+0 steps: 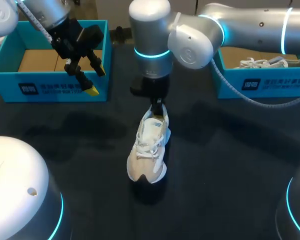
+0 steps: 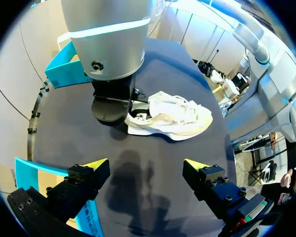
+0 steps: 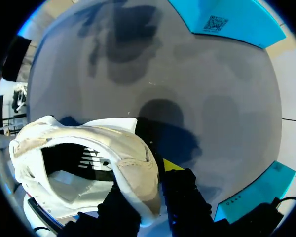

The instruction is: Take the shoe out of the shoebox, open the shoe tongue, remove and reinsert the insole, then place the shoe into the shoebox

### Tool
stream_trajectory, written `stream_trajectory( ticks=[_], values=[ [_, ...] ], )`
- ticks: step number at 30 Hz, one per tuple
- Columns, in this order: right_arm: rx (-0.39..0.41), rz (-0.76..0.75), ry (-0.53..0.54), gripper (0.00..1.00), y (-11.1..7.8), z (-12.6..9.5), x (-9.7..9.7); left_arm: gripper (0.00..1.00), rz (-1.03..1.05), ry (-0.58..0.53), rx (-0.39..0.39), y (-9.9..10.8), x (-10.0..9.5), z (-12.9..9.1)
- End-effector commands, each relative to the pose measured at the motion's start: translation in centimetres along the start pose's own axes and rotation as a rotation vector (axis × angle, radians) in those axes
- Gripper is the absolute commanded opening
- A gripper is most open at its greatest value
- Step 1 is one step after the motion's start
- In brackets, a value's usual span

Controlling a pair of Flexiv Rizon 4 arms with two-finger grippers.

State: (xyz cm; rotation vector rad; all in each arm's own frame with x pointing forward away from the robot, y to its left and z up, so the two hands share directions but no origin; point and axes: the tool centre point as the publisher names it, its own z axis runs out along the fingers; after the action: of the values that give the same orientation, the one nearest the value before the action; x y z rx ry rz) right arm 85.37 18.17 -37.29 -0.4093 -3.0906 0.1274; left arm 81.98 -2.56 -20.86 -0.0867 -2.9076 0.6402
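— At the middle of the frame, what have your right fingers got?
— My right gripper (image 3: pixel 148 183) is clamped on the heel collar of the shoe (image 1: pixel 149 150), one finger inside and one outside. The shoe appears to rest on the table (image 1: pixel 230 165), toe toward the lower edge.
— What could go wrong?
— It's a thin pinch on soft padding. I judge the collar could slip free, or the shoe could swing and tip. My left gripper (image 1: pixel 96 80), fingers apart, hangs over the shoebox (image 1: pixel 60 89) at upper left, well apart from the shoe.
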Motion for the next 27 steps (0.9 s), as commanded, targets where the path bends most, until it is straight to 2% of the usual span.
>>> stream_trajectory(
  ticks=[1, 5, 12, 27],
  values=[
    [-0.008, -0.008, -0.05, 0.0, -1.2, -3.7, 0.9, 1.0, 0.001, -0.002, -0.001, 0.1, 0.1, -0.1],
    [-0.025, -0.034, -0.079, 0.0, -1.8, -5.8, 1.0, 1.0, 0.001, -0.002, -0.001, 0.1, 0.1, -0.1],
    [0.015, -0.079, -0.104, 0.0, -3.2, -10.4, 0.7, 1.0, 0.001, -0.002, -0.001, 0.1, 0.1, -0.1],
    [0.055, -0.122, -0.103, 0.0, -5.9, -16.5, -0.8, 1.0, 0.001, -0.002, -0.001, 0.1, 0.1, -0.1]
  ],
)
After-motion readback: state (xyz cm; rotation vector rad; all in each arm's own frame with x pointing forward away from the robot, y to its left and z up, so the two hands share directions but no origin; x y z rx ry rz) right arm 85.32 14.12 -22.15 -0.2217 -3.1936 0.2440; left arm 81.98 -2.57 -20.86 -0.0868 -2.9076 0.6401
